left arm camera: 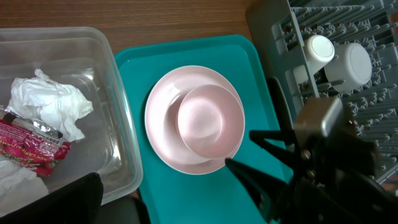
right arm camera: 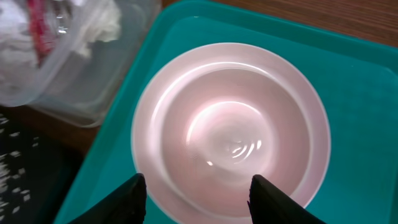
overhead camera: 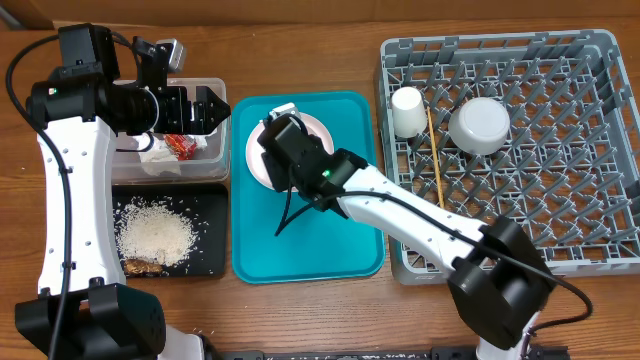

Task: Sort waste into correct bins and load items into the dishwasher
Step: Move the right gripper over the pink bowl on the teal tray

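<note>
Nearest the bases, between eight and nine o'clock from the teal tray (overhead camera: 310,250): the black tray (overhead camera: 212,215), holding loose rice (overhead camera: 155,238) and a few brownish scraps (overhead camera: 145,267) at its near edge.

Further in, over the teal tray's far half: the right gripper (right arm camera: 197,182), fingers apart and holding nothing, hanging above the pink bowl (right arm camera: 227,134) and not visibly touching it. That bowl nested on the pink plate (left arm camera: 160,134).

Likely step in hand: picking the bowl up for the dish rack (overhead camera: 560,200). To do it well:
- Come down with one finger inside the rim and one outside.
- Pinch the wall only, then lift straight up so as not to drag the plate along.
- Carry toward three o'clock, high enough to clear the rack's wall and pegs.
- Set down in a free spot away from the chopsticks (overhead camera: 436,155).

At ten o'clock: the left gripper (overhead camera: 220,110), spread wide and empty, above the clear tub (left arm camera: 115,93) with crumpled napkins (left arm camera: 53,102) and a red wrapper (left arm camera: 28,143) inside.

Farthest, around two o'clock in the rack: a white cup (overhead camera: 407,110) and a white bowl (overhead camera: 480,125), chopsticks between them.

Underneath everything, a brown wooden surface (overhead camera: 300,40); nothing of the room visible beyond it.
</note>
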Robot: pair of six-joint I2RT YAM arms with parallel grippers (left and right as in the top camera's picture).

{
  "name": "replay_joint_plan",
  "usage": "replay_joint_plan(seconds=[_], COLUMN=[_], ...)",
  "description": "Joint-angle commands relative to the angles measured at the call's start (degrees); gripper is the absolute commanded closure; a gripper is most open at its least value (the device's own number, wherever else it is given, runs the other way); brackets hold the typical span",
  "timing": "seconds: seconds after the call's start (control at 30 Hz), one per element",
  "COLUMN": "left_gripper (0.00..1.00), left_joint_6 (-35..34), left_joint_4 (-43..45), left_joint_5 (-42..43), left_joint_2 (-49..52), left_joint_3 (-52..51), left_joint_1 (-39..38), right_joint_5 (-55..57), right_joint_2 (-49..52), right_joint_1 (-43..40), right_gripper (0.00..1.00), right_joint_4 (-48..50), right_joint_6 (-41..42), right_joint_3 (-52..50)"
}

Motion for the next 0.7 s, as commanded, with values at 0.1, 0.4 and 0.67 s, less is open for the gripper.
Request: replay_joint_plan(seconds=[0.1,0.4,0.67], left_gripper=[0.00,0.00,0.00], left_joint_6=[-0.42,-0.42,-0.42], left_joint_4=[0.02,0.02,0.02], left_joint_5=[-0.09,-0.09,-0.11], left_joint_2=[-0.44,-0.44,-0.44], left_joint_3=[1.51,1.51,1.51], left_joint_1=[-0.39,-0.39,-0.39], right_joint_5=[5.03,-3.74,-4.33], right_joint_2=[2.64,6.21,7.34], right_joint_1=[-5.35,-8.90,-8.90], right_gripper=[0.45,0.58,0.68], right_joint_4=[0.46,0.44,-0.13], right_joint_6=[3.63,4.96,4.98], right_joint_3=[0.13,0.13,0.13])
